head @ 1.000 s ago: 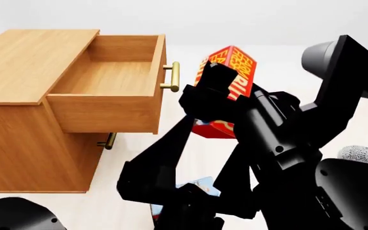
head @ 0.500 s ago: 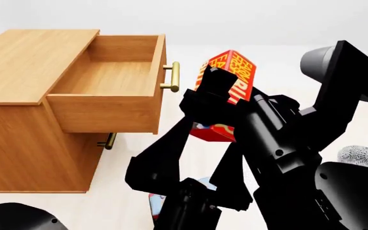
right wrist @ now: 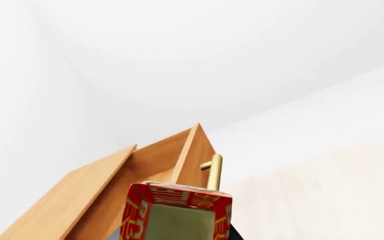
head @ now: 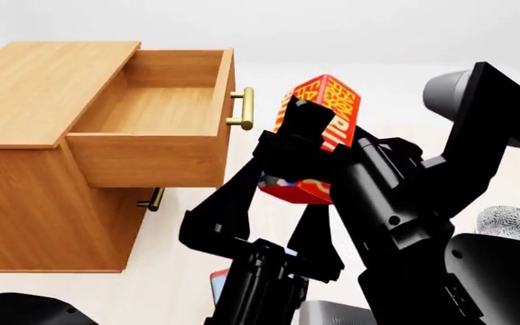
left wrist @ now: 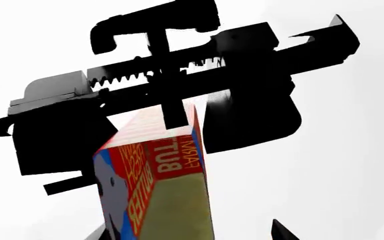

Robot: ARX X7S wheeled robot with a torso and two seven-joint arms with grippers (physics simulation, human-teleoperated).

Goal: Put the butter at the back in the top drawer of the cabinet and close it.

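The butter (head: 334, 101), a red-orange box with yellow lettering, is held up in the air to the right of the cabinet (head: 34, 88). My right gripper (head: 307, 132) is shut on its middle, and the box fills the space between the jaws in the right wrist view (right wrist: 178, 212). My left gripper (head: 287, 181) sits just under the box. In the left wrist view its jaws stand wide around the box's lower end (left wrist: 162, 195), one finger apart from it. The top drawer (head: 143, 159) is pulled open and empty, with its brass handle (head: 242, 108) facing the butter.
A lower drawer's handle (head: 154, 198) pokes out below the open drawer. A sliver of a blue and red box (head: 216, 281) lies on the floor behind my left arm. The pale floor stretches to the right of the cabinet.
My left arm has risen under the butter and now hides most of the box on the floor. The butter has tilted and shifted slightly in the right gripper.
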